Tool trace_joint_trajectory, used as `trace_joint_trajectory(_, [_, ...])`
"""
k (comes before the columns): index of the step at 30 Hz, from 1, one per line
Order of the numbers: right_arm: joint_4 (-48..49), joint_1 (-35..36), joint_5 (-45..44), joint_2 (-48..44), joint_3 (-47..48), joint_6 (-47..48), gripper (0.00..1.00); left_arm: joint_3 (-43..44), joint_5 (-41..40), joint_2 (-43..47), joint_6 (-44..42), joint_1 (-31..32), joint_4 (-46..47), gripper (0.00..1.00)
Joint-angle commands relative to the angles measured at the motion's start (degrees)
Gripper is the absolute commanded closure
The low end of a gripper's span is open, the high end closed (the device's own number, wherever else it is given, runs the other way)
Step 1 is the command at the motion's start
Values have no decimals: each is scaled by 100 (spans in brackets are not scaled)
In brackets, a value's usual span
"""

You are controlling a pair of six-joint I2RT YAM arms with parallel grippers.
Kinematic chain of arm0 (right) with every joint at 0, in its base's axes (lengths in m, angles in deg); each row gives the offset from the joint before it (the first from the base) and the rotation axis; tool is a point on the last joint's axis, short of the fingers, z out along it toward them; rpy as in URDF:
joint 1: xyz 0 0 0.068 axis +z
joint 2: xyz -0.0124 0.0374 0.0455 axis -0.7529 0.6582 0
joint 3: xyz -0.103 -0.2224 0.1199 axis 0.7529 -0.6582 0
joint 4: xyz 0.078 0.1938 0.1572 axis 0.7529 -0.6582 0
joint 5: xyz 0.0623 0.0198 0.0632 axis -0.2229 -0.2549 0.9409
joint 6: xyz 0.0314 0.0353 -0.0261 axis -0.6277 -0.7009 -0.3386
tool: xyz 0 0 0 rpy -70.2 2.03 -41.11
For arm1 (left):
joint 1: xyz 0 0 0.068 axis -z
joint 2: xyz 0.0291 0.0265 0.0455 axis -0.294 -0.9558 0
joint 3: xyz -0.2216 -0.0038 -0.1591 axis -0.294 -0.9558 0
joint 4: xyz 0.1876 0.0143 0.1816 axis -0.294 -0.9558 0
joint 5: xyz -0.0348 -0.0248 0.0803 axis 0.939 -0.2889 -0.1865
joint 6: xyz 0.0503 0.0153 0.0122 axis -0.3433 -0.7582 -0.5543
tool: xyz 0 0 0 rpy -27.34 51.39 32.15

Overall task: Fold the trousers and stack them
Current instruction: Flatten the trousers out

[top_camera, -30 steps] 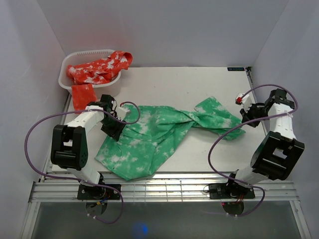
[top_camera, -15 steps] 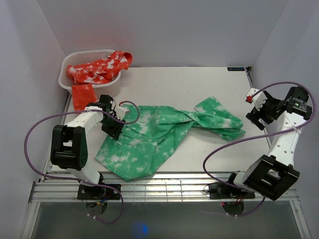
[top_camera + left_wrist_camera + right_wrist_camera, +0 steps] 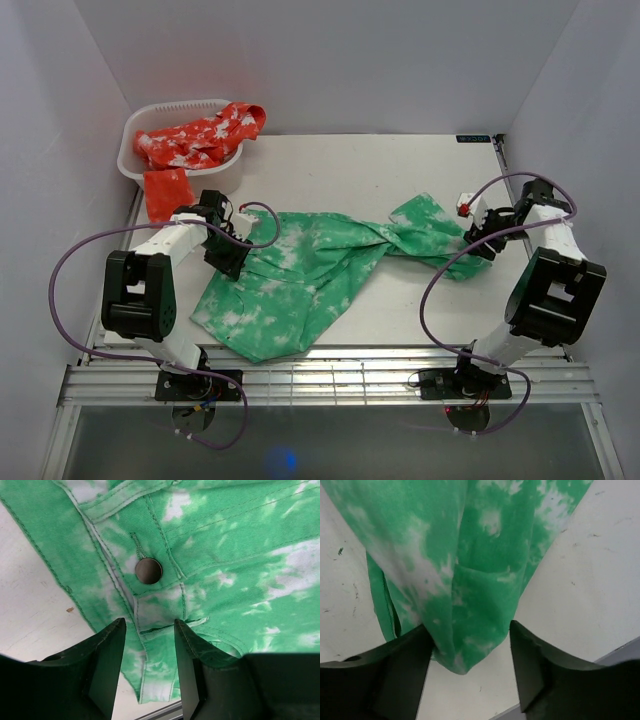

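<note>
Green tie-dyed trousers [image 3: 330, 265] lie across the middle of the table [image 3: 400, 170], waistband to the left and twisted legs to the right. In the last half second the right gripper [image 3: 478, 238] has swung in from the right edge and come down over the leg ends. Its jaws are wide, straddling the cuff but not yet closed. The left gripper [image 3: 228, 262] has not moved and is half open at the waistband beside the button [image 3: 148, 571]. With both ends nearly secured, straightening looks next.
</note>
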Motion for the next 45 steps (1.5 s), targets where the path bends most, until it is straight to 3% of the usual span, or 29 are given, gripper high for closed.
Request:
trace_joint_trajectory(1, [382, 161, 75, 187, 280, -243, 39, 32, 102, 38, 105, -37, 33, 46])
trace_joint_trajectory(2, [426, 161, 5, 204, 288, -244, 51, 32, 102, 46, 114, -28, 33, 46])
trace_joint_trajectory(4, [313, 161, -74, 213, 402, -191, 65, 6, 102, 55, 123, -28, 59, 47])
trace_joint_trajectory(5, [112, 144, -127, 187, 446, -78, 87, 6, 110, 47, 140, -28, 68, 47])
trace_joint_trajectory(6, [6, 126, -127, 144, 499, -33, 92, 6, 119, 29, 158, -28, 77, 48])
trace_joint_trajectory(12, [-793, -128, -294, -673, 1315, -164, 92, -81, 50, 64, 237, -46, 199, 60])
trace_joint_trajectory(16, [-1382, -164, -706, -1341, 1905, -24, 92, -327, -74, 20, 377, -81, 436, 94])
trace_joint_trajectory(17, [-1471, -164, -873, -1577, 2001, 28, 92, -424, -83, 3, 395, -89, 472, 98])
trace_joint_trajectory(22, [-1639, -146, -1217, -1852, 2380, 275, 92, -697, -83, 117, 457, -116, 683, 100])
trace_joint_trajectory(26, [-1325, 187, -1593, -1345, 2188, -58, 92, -627, 434, 476, 545, -125, 701, 100])
trace_joint_trajectory(30, [-849, 548, -2174, -351, 1914, -533, 92, -145, 1181, 776, 877, -116, 674, 62])
trace_joint_trajectory(32, [-795, 653, -2473, 360, 2089, -857, 92, 277, 1576, 645, 1010, -107, 665, 56])
trace_joint_trajectory(36, [-944, 680, -2649, 1153, 2590, -1332, 92, 840, 1579, 258, 1388, 147, 1095, 46])
trace_joint_trajectory(37, [-953, 689, -2702, 1276, 2626, -1377, 92, 954, 1535, 144, 1528, 304, 1331, 38])
trace_joint_trajectory(45, [-839, 680, -2843, 961, 2099, -1360, 92, 2333, 148, -1681, 1995, 1491, 2071, 36])
